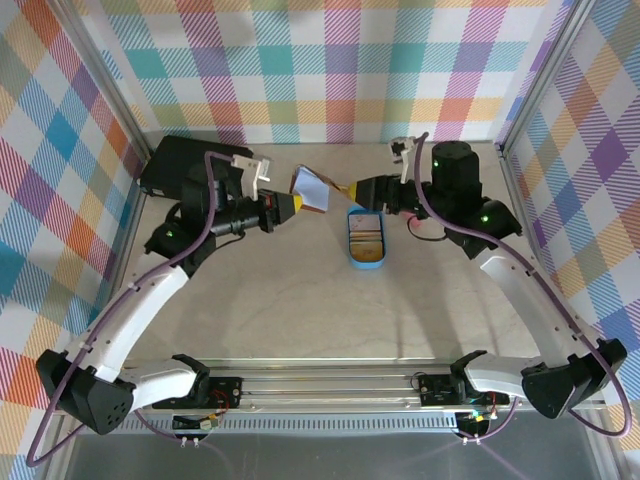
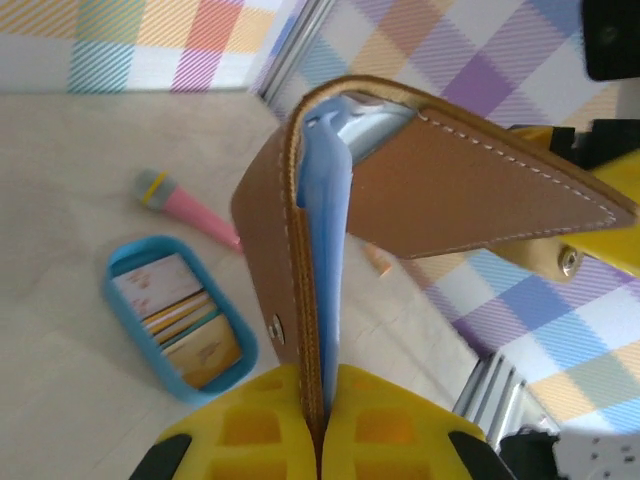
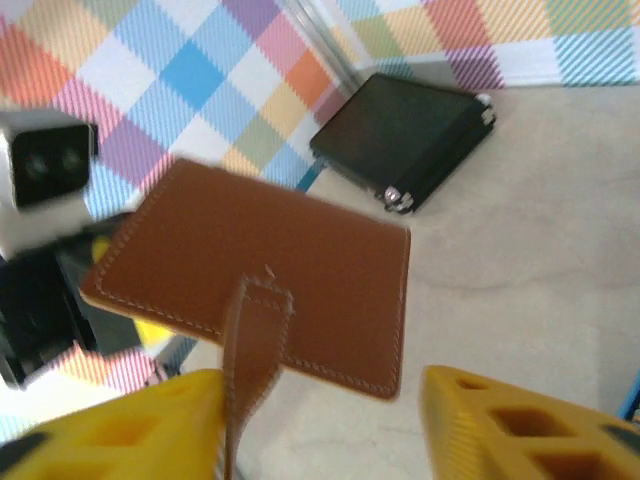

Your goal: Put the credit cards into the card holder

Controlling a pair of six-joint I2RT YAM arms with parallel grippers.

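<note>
Hanging clear of the table, the card holder [image 2: 480,190] is clamped by the left gripper [image 2: 322,400]. The right gripper [image 3: 320,410] is released, jaws spread.

**No legible text in any view**

- Credit cards [image 2: 190,330] lying in the blue tray [image 2: 112,290]: there are pale markings on the top faces. They are too small and soft to read as letters or numbers in the left wrist view, and too small again from the top camera.
- Card holder [image 3: 270,250]: the brown leather face is motion-blurred in the right wrist view. No stamp or brand can be made out there or in the left wrist view.
- Black case [image 3: 400,140]: no readable label.
</note>
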